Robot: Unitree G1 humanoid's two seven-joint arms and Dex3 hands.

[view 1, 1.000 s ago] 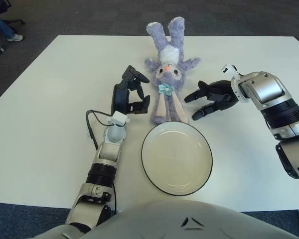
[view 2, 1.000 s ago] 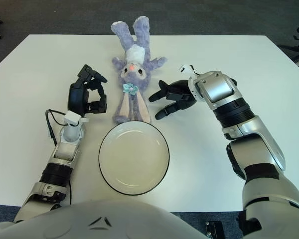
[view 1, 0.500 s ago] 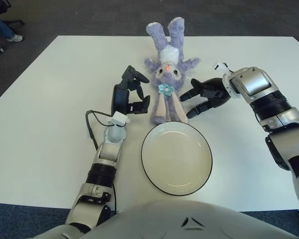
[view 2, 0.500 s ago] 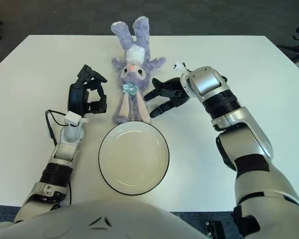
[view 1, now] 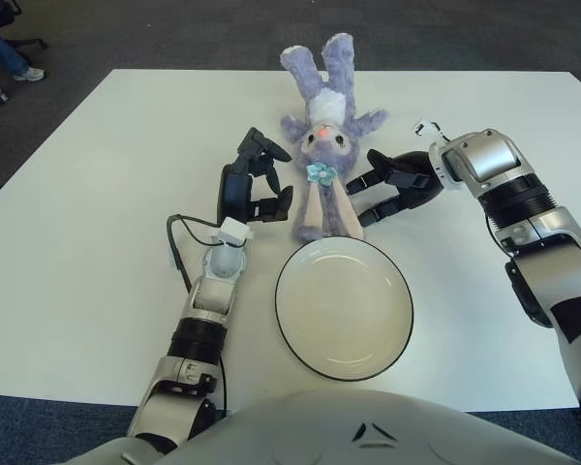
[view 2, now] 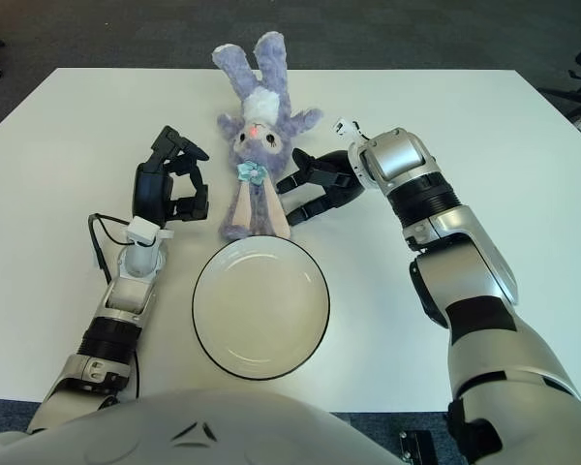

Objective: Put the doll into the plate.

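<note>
Reaching in from the right, the right hand had closed the gap to the doll, fingers spread and beside its body, nothing grasped; the doll lay toward the table's far edge, behind the plate. The left hand showed left of it, loosely curled, empty.

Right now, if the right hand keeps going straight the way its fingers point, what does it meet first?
The right hand points toward the robot's left, at the purple bunny doll. It would probably meet the doll's long ears first; contact is unclear already.
</note>
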